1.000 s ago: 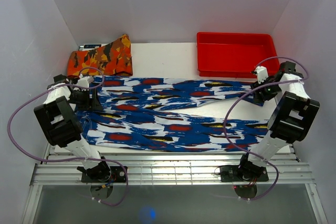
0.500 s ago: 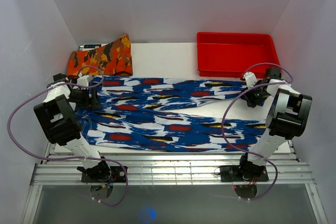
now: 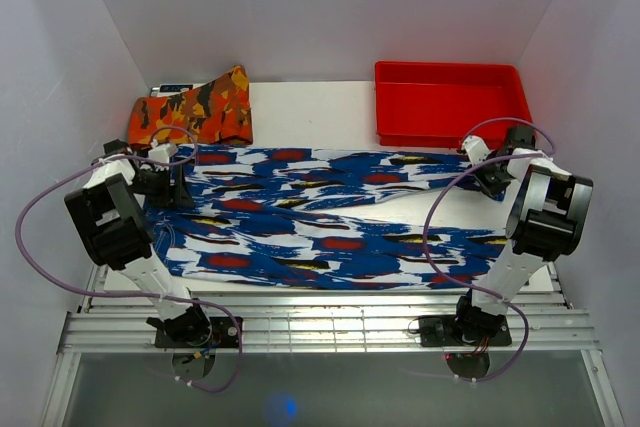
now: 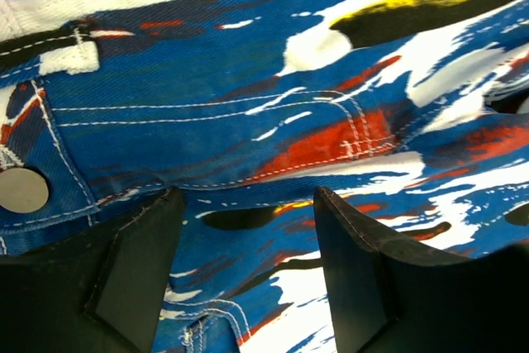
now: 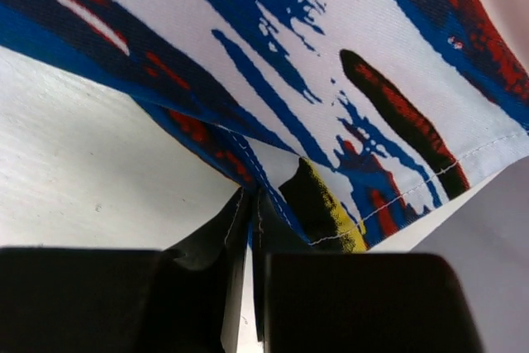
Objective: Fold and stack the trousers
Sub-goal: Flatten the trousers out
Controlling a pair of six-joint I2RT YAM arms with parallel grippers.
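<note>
Pinching the trousers (image 3: 320,222) — right gripper (image 5: 250,204); left gripper (image 4: 246,208) (spread) over them.

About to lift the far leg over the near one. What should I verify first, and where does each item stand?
1. Right hand gripping the hem of the trousers: ok, shut on it.
2. Left hand gripping the waistband: not ok, open with fabric showing between the fingers.
3. Near leg lying flat on the table: ok.
4. Right arm's cable free of the cloth: cannot tell, it loops across the trousers in the top view.
</note>
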